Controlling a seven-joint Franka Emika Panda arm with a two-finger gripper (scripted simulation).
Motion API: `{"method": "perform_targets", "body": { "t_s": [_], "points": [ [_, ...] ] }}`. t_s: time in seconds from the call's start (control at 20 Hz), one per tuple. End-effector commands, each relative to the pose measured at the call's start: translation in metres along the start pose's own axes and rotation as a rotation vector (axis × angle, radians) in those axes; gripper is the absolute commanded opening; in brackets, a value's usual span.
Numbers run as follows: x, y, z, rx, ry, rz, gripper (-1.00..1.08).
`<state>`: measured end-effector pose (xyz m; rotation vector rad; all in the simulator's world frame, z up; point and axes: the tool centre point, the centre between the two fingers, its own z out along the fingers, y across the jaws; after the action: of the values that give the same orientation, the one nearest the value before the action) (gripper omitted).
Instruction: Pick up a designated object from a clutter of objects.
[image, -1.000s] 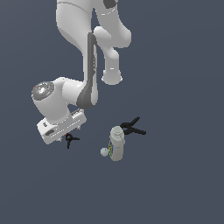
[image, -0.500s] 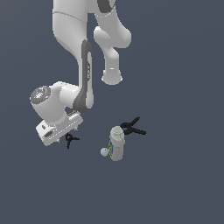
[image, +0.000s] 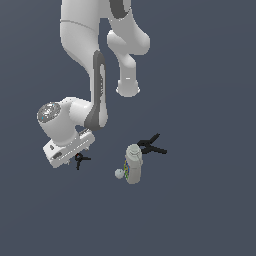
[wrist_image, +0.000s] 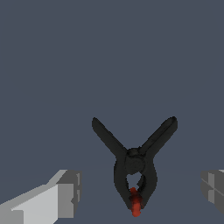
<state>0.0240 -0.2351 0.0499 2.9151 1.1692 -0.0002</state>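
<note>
The small black spring clamp (wrist_image: 133, 164) with a red tip lies flat on the grey floor, handles splayed. In the exterior view this clamp (image: 80, 160) pokes out just beside the white hand. My gripper (wrist_image: 140, 192) is open, with one finger (wrist_image: 65, 190) on each side of the clamp's tip end and not touching it. In the exterior view the gripper (image: 75, 155) hangs low over the clamp; its fingertips show just below the hand's edge.
Toward the exterior view's right lie a whitish bottle (image: 133, 164) with a coloured label, a tiny white ball (image: 119, 173) against it, and the larger all-black clamp (image: 151, 145) by the bottle's cap end.
The arm has lowered, bringing the hand closer over the small clamp. The objects have not moved.
</note>
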Motion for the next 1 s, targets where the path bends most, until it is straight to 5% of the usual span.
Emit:
{"method": "perform_targets", "body": {
  "t_s": [0.0, 0.45, 0.5, 0.95],
  "points": [
    [0.0, -0.001, 0.012, 0.001, 0.0, -0.001, 1.0],
    [0.0, 0.0, 0.036, 0.001, 0.0, -0.003, 1.0],
    [0.0, 0.0, 0.036, 0.001, 0.0, -0.003, -1.0],
    [0.0, 0.0, 0.036, 0.001, 0.0, -0.003, -1.0]
  ]
}}
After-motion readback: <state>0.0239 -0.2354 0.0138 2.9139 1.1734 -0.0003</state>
